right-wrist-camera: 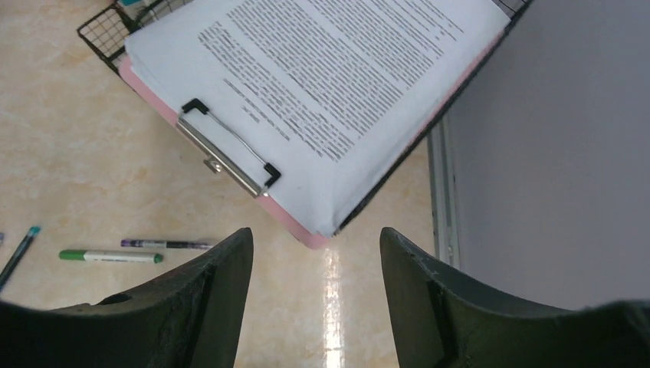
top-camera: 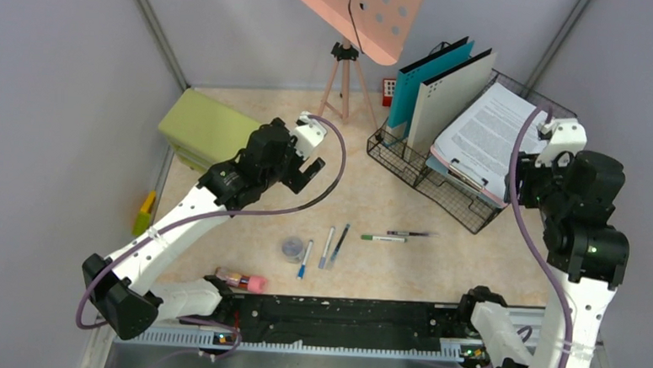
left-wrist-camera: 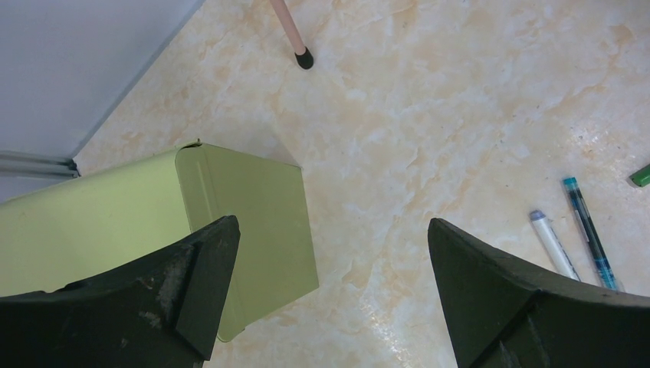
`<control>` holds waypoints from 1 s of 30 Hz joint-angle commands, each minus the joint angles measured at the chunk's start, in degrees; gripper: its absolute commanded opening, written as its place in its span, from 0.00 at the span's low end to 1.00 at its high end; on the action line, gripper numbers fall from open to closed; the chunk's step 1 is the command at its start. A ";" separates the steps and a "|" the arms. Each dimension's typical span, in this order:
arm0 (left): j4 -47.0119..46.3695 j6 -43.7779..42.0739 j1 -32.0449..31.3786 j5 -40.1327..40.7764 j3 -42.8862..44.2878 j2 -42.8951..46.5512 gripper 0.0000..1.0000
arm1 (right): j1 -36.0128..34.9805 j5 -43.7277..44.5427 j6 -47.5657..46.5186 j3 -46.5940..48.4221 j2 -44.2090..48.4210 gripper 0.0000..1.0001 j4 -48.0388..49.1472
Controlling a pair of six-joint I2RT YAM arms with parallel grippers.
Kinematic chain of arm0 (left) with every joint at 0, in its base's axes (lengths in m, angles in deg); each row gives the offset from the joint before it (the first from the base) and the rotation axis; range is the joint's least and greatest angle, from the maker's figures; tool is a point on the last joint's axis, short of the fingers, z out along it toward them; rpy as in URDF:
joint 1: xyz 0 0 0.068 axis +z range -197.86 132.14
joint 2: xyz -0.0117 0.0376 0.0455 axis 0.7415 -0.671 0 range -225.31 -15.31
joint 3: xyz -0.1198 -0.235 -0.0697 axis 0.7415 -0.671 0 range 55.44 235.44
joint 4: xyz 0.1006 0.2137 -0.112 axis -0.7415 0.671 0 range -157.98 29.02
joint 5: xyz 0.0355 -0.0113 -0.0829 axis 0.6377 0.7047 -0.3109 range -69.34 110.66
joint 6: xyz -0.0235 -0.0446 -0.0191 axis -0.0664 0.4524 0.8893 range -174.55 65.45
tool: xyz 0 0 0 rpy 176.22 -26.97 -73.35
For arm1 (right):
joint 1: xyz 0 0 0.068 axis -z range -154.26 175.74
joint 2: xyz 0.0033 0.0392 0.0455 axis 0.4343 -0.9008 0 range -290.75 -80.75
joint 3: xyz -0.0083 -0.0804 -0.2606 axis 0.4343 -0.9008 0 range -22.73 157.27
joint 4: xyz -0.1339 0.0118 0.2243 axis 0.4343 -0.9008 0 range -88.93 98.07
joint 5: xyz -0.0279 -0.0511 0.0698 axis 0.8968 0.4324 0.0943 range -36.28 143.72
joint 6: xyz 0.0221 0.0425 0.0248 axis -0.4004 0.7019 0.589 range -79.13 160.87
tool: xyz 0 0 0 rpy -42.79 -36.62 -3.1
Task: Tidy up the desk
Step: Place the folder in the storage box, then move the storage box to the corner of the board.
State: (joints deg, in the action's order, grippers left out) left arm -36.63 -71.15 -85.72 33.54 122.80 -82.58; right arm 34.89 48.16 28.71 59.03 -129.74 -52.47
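**Open fingers over the desk (top-camera: 373, 195)**

The desk spans the scene between grey walls, with pens (top-camera: 328, 247) scattered near its middle. The left gripper (left-wrist-camera: 329, 230) hangs with fingers spread wide, grasping nothing, just right of the green cabinet (top-camera: 204, 127) at far left. The right gripper (right-wrist-camera: 316, 238) hovers with fingers parted and empty, at the near edge of the clipboard (right-wrist-camera: 329, 92), which rests on the wire basket (top-camera: 408, 167) at far right.

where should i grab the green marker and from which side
Take the green marker from straight above, pinching across its barrel, since it lies flat on the desk. Grip nearer its left end in the top view: the purple pen lies close beside the other half.
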 commanded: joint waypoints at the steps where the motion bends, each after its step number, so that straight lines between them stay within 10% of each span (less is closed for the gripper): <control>1: -1.87 1.04 0.69 -0.66 0.41 0.00 0.98 | 3.25 4.09 1.37 -3.61 3.96 0.62 1.12; 14: -2.87 1.45 1.86 -2.42 -0.04 -1.23 0.98 | 5.68 7.74 5.30 -18.09 2.97 0.58 10.56; 30: -3.27 1.57 3.17 -3.05 -1.07 0.25 0.98 | 11.83 5.99 2.49 -16.62 -10.02 0.21 22.97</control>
State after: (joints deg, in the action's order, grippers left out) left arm -37.24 -70.67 -83.08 31.16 122.23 -83.45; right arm 43.89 53.36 33.60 40.30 -135.84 -36.29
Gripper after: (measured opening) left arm 0.983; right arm 0.259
